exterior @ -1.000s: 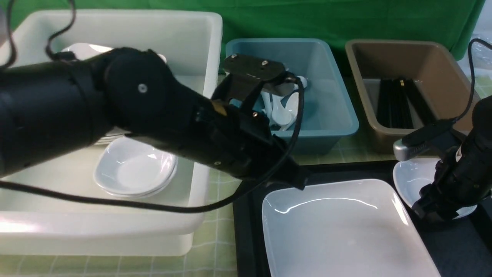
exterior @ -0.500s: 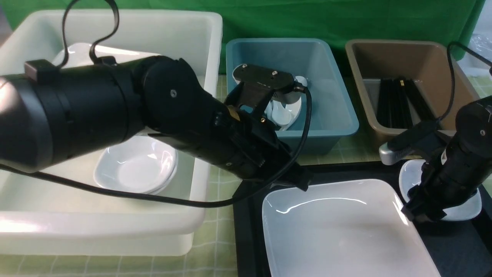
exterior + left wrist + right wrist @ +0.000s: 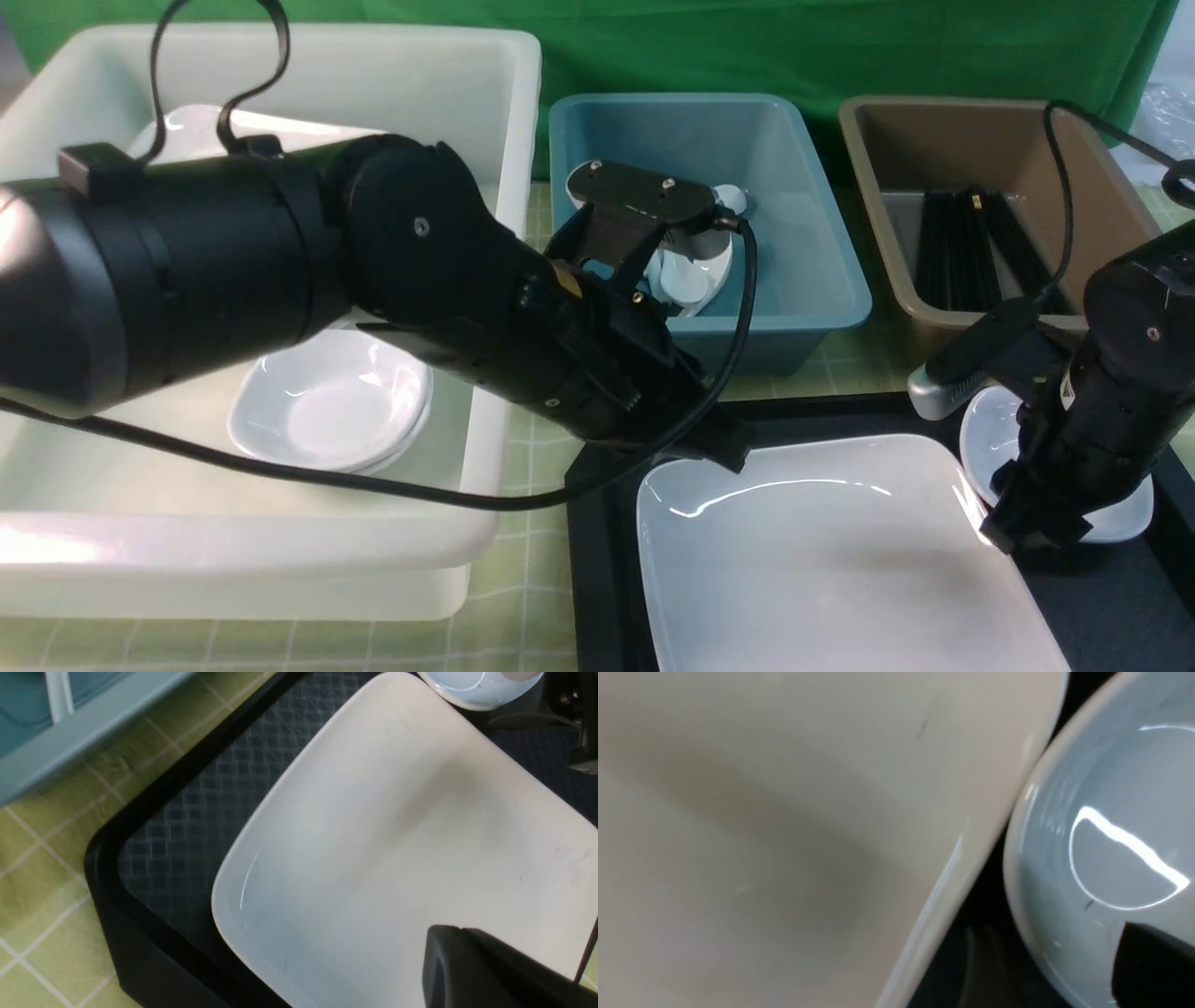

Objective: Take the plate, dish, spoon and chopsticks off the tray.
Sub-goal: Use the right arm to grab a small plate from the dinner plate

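The large white plate (image 3: 822, 560) (image 3: 397, 835) lies on the black tray (image 3: 597, 560) (image 3: 154, 849). My left gripper (image 3: 728, 453) (image 3: 460, 929) is shut and empty, its tip just over the plate's far left corner. A small white dish (image 3: 1120, 509) (image 3: 1111, 812) sits on the tray right of the plate. My right gripper (image 3: 1022, 537) is open at the dish's left rim, one finger (image 3: 1153, 961) inside the dish. White spoons (image 3: 695, 271) lie in the teal tub, black chopsticks (image 3: 962, 247) in the brown tub.
A big white tub (image 3: 495, 280) on the left holds stacked small dishes (image 3: 327, 411), with my left arm reaching across it. The teal tub (image 3: 812, 313) and the brown tub (image 3: 934, 322) stand behind the tray. A green checked cloth (image 3: 532, 579) covers the table.
My right arm has barely moved, its gripper staying at the dish's left rim beside the plate. The left arm swung a little, its tip staying at the plate's corner.
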Motion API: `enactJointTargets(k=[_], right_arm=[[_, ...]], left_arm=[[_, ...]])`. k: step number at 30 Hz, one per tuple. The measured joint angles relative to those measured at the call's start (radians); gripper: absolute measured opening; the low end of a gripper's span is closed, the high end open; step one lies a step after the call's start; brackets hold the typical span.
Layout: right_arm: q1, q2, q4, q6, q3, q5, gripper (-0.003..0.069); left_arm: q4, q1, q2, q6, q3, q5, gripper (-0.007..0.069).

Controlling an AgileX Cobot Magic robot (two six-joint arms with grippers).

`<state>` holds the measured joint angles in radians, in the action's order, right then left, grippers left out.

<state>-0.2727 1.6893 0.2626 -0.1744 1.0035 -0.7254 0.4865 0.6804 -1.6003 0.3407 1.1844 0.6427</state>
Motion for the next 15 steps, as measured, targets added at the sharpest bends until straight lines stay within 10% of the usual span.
enactJointTargets(k=[10,15], right_arm=[[0.000,0.067,0.063,0.074,0.000,0.051,0.0391],[-0.001,0.069,0.072,0.081,0.000,0.094,0.0234]], left_arm=[[-0.001,0.000,0.000,-0.001,0.000,0.013,0.0003],[-0.004,0.000,0.000,-0.001,0.000,0.016,0.0003]])
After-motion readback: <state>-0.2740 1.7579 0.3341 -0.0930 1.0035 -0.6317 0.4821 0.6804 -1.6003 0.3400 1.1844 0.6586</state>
